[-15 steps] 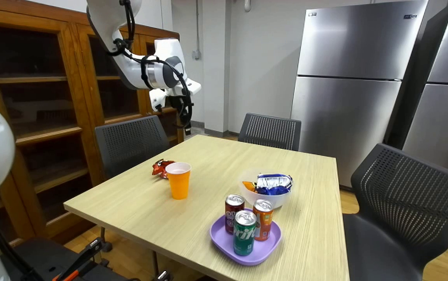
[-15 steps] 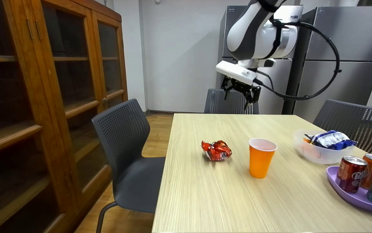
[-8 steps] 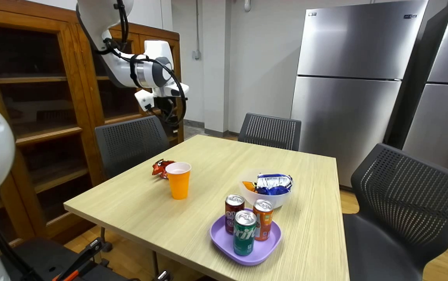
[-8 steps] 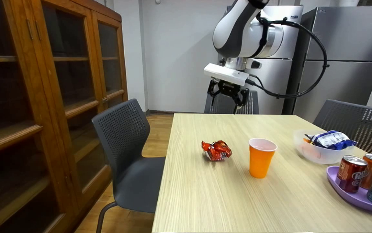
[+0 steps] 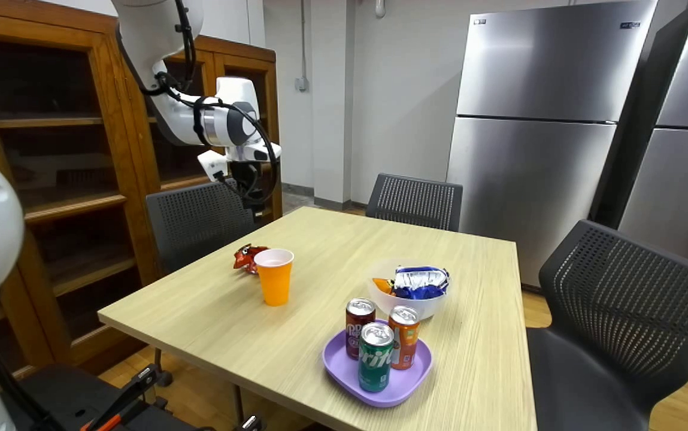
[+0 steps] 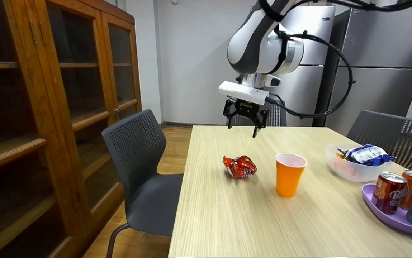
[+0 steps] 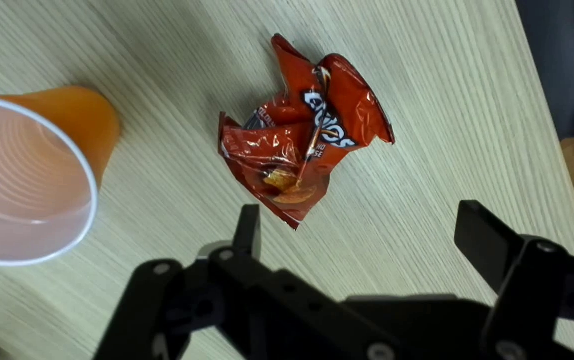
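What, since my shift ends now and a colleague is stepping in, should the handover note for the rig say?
Gripper: open, empty, hovering above the table.
Red chip bag: crumpled, lying on the table, untouched.
Orange cup: upright beside the bag, not touching it.
Translucent bowl: holds a blue-and-silver packet.
Purple tray: holds three upright cans.
Done: the gripper is over the table, with the bag in the wrist view.
Left: the bag is not yet gripped; from where the gripper stands, that is probably the next step. Mind the cup nearby.
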`<state>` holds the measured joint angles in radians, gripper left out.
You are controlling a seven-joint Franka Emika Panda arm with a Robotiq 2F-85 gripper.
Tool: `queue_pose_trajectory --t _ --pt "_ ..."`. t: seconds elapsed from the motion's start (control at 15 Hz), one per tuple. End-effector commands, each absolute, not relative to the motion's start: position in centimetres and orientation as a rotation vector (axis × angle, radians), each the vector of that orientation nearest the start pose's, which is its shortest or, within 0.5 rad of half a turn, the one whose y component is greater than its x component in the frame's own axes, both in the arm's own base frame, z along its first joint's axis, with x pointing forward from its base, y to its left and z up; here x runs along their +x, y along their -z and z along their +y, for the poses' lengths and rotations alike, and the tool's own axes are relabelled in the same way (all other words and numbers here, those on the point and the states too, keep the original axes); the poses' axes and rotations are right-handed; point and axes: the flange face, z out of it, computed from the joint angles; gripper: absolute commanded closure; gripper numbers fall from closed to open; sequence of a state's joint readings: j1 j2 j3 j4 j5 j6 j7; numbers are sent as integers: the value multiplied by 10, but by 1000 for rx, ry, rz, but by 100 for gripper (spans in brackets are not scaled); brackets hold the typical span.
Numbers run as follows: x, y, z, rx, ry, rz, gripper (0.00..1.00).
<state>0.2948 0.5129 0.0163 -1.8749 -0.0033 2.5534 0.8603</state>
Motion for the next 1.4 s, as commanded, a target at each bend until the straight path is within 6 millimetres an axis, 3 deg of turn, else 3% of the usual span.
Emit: queue_pose_trajectory --t 0.0,0.87,1.33 --pt "626 -239 209 -2906 149 833 0" --pt "636 -181 210 -2863 34 966 0" --pt "647 -160 205 -2846 2 1012 0"
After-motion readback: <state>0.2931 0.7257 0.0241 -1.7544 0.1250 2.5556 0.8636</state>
